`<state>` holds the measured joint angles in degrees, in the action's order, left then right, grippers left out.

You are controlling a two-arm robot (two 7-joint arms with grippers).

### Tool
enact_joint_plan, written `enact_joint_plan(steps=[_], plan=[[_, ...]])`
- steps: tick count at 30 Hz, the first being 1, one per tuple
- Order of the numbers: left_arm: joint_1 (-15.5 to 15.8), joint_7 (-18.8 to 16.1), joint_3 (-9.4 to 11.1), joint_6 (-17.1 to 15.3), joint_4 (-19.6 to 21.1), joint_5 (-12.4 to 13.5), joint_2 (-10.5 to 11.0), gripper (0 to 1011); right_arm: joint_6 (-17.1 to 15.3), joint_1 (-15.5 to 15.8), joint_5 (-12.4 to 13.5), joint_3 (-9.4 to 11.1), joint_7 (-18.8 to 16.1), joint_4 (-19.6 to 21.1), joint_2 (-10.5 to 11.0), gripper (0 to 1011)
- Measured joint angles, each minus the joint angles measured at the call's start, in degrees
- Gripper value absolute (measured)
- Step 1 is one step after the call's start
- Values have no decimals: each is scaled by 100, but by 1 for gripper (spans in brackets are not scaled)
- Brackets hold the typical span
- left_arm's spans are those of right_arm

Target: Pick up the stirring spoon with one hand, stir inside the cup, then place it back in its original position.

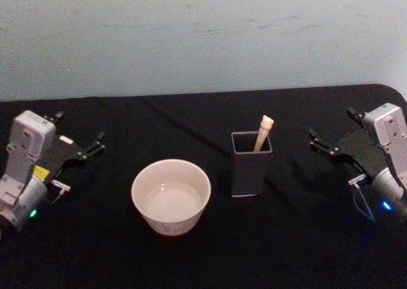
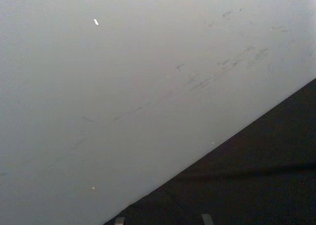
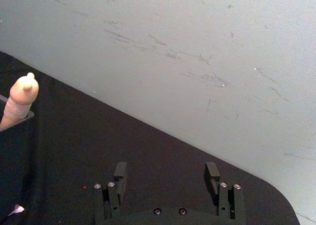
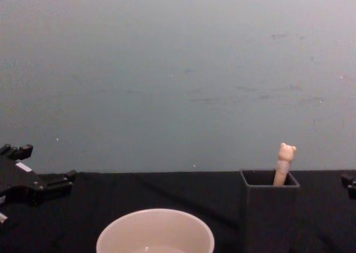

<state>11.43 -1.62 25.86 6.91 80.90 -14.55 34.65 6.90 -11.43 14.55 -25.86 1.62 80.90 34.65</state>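
beige stirring spoon (image 1: pixel 262 134) in grey holder (image 1: pixel 250 174)

1. We see our left end effector (image 1: pixel 79 129) low at the far left of the head view, its fingers spread apart and angled forward and inward.
2. Our right end effector (image 1: pixel 332 125) mirrors it at the far right, fingers (image 3: pixel 120 171) likewise wide apart.

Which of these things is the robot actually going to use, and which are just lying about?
For the job: stirring spoon, standing in the dark holder; cream cup; left pincer and right pincer, both open, off to the sides.
Not part of it: black table cloth; pale wall.
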Motion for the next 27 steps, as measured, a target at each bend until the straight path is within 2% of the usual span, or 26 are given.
enact_joint_plan(steps=[27], plan=[[0, 0, 0, 0, 0, 0, 0, 1001, 0, 0, 0, 0, 0, 0, 0, 1002]])
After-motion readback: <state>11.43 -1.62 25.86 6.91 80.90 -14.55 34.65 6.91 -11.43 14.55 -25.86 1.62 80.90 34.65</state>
